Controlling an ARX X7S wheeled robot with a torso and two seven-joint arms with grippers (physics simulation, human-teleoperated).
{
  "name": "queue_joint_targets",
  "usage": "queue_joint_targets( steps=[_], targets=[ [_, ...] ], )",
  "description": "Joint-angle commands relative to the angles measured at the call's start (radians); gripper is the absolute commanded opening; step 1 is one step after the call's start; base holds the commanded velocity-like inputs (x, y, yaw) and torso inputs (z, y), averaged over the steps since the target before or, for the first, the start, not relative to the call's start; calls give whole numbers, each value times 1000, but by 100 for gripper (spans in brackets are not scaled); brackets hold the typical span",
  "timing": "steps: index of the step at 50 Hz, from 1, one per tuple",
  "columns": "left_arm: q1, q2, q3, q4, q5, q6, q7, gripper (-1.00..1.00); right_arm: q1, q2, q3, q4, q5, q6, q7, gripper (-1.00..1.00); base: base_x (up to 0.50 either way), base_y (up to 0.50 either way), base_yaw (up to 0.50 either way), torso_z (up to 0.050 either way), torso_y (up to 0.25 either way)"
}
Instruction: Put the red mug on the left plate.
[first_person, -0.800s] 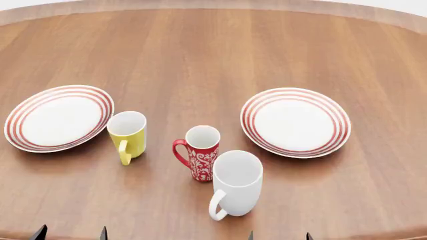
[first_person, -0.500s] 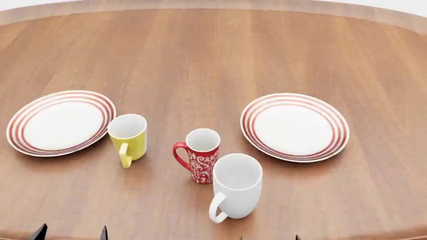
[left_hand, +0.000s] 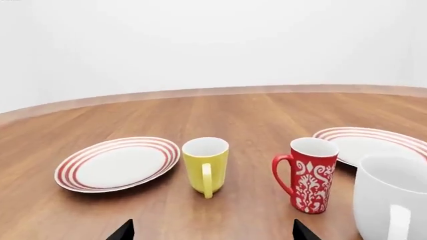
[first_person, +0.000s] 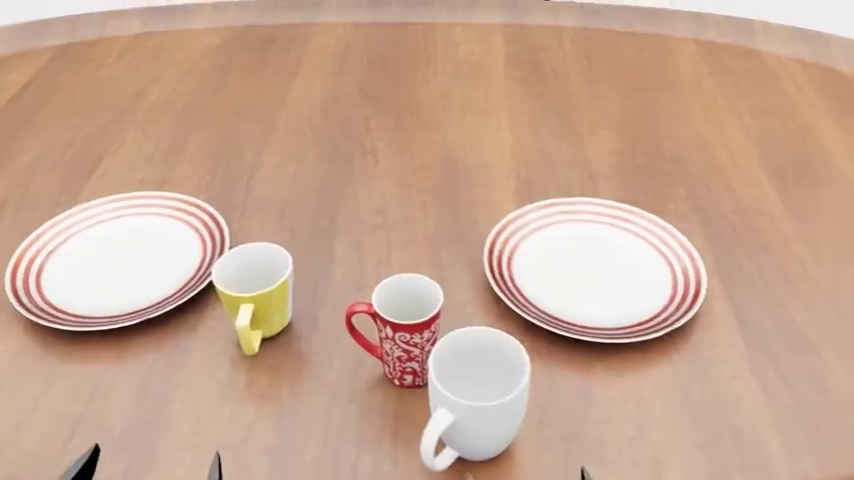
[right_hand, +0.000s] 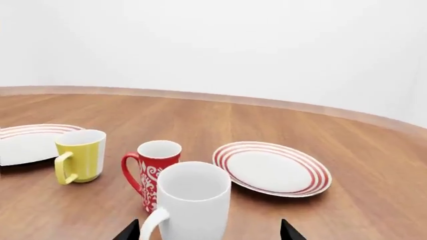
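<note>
View tilted down since earlier, red mug (first_person: 404, 338) not touching white mug (first_person: 474, 400), left plate (first_person: 114, 258) apart, both grippers' spread fingertips empty

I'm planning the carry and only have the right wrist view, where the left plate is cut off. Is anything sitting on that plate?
Observer: No. The head view shows the round white, red-ringed left plate whole and bare.
Operator: Is anything between it and the small red floral mug?
Observer: Yes. From above, the yellow mug stands off the plate, close beside its rim, on the red mug's side.
Operator: And the left gripper?
Observer: The left gripper is open and holding nothing, short of the yellow mug.
</note>
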Motion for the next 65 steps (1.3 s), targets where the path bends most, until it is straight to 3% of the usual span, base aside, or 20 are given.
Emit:
queue_joint_targets(
  steps=[1,19,65],
  targets=[
    [1,-15,19,3,-6,-1,-20,100,-5,15,-22,-7,5,-17,17,100,195,31,0,0,0],
    [2,-33,42,8,-29,-1,-40,100,-4,36,-50,-5,10,-33,41,100,197,196,0,0,0],
    [-5,-67,82,1,-60,-1,-81,100,7,68,-91,10,37,-36,83,100,97,369,0,0,0]
  ],
)
